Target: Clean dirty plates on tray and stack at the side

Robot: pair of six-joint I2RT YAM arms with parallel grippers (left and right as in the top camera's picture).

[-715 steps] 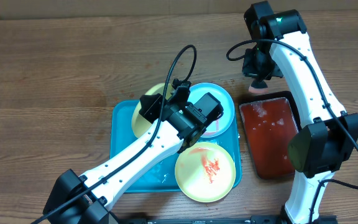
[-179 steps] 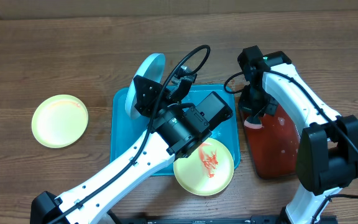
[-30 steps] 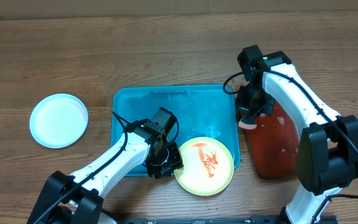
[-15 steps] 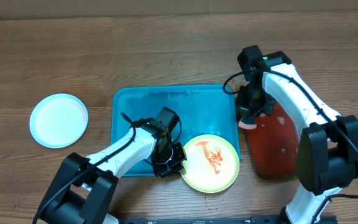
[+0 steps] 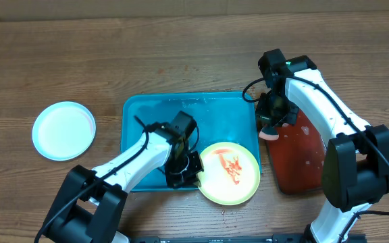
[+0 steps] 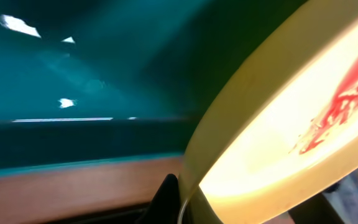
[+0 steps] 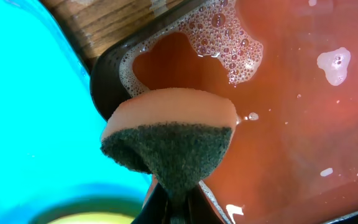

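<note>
Dirty plates come down to one with sauce showing: the yellow plate (image 5: 229, 173), red smear on its face, sits at the front right corner of the teal tray (image 5: 215, 111) with its edge out over the rim. Expect it to be light, stiff plastic and probably slick, since the tray floor glistens with water; take it by the raised rim, not the flat. Your left fingers (image 6: 166, 198) are at its left edge, with the rim lying between them in the wrist view, but you cannot tell from here whether they are clamped or only alongside. Your right fingers (image 7: 156, 208) are pinched tight on the sponge (image 7: 173, 143), soft and likely sodden, hanging over the far left corner of the black tray (image 5: 314, 108), which holds red soapy water (image 7: 303, 93) with foam at its edge. A blue-white plate (image 5: 63, 130) lies on the bench (image 5: 80, 61) well to the tray's left, looking clean; whether anything lies under it is hidden.
</note>
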